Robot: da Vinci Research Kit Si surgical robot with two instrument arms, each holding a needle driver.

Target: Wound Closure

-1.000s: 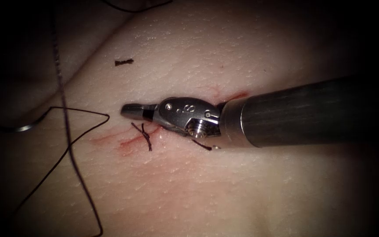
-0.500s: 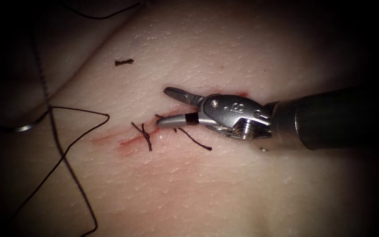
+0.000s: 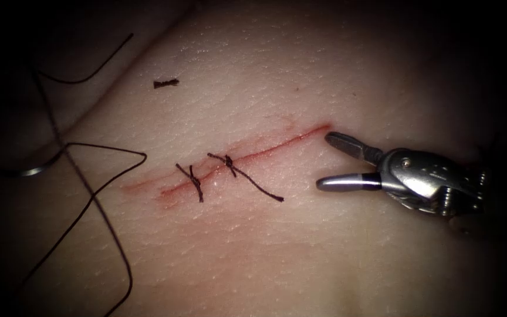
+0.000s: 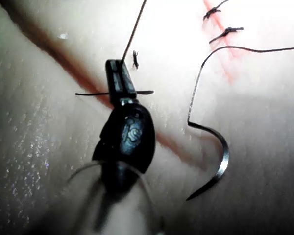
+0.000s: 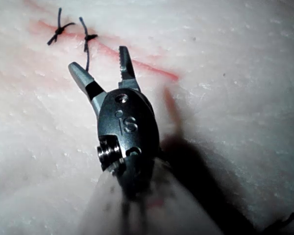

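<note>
— What does the right arm's shiny steel tool (image 3: 330, 161) hold?
— Nothing; its jaws gape just right of the red cut (image 3: 247, 157).
— And the left arm's dark tool (image 4: 121, 78)?
— It pinches the thin dark thread (image 4: 135, 27). The curved steel needle (image 4: 216, 164) lies free on the pale tissue (image 3: 300, 246), near its left edge.

L end effector (image 4: 120, 73) clamping thread (image 4: 134, 30)

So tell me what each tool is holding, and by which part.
The right tool holds nothing; its jaws are open. The left tool is shut on the thread, along its run. The needle lies free on the tissue.
</note>
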